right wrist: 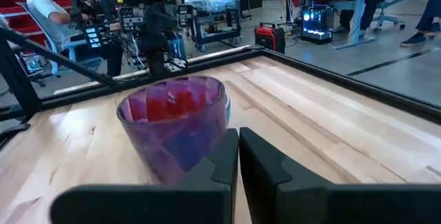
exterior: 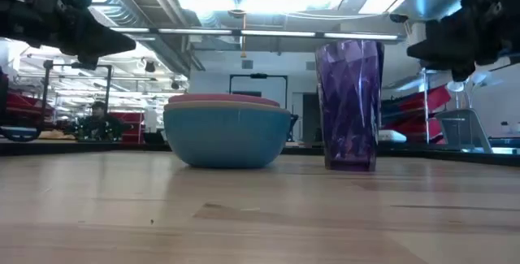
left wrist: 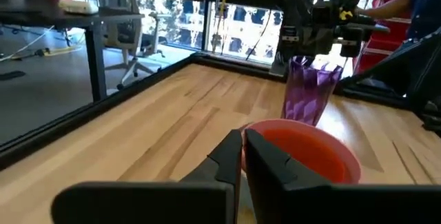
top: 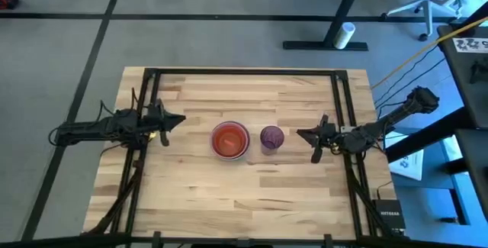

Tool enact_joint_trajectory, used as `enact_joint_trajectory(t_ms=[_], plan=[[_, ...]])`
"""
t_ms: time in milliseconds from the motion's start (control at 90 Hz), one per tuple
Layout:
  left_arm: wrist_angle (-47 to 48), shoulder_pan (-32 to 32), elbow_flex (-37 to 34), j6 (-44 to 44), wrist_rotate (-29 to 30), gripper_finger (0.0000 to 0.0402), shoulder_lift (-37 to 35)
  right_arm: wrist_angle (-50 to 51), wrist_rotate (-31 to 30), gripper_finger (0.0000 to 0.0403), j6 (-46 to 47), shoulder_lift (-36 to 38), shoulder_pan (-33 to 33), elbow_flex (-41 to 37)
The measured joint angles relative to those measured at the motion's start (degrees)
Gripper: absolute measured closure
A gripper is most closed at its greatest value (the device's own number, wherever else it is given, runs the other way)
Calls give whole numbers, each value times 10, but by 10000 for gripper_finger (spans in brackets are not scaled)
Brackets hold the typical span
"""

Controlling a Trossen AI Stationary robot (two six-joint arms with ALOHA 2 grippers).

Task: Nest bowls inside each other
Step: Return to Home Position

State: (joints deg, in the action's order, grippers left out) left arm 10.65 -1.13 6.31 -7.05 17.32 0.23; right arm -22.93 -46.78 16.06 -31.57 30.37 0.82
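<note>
Bowl stack sits at the centre of the bench. The outer bowl is pale blue with a pink rim showing above it, and the innermost is orange-red. The number of bowls in the stack cannot be read. The purple glass stands upright just beside the stack on the side toward the right edge, apart from it and not nested. It is tall and faceted, more a tumbler than a bowl. Left tool is between the stack and the left edge, above the bench, fingers closed together and holding nothing. Right tool is between the glass and the right edge, also raised, fingers closed and empty, pointing at the glass. Judgement: nesting looks finished as far as the bowls go, and the arms are already at rest, holding still. The next move calls for keeping each arm about where it is. The right arm needs care, since the glass is near it and would tip easily if brushed.
</note>
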Motion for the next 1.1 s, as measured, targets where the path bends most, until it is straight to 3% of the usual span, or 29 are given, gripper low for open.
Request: enact_joint_trajectory(t_ms=[478, 767, 1100], plan=[[-45, -1, -28, 36, 4, 401, 0, 18, -2, 403, 6, -1, 0, -4], [-45, -1, -28, 52, 5, 401, 2, 123, -8, 403, 119, -2, 0, -4], [-44, -1, -28, 41, 3, 401, 40, 145, -23, 403, 121, -2, 0, -4]])
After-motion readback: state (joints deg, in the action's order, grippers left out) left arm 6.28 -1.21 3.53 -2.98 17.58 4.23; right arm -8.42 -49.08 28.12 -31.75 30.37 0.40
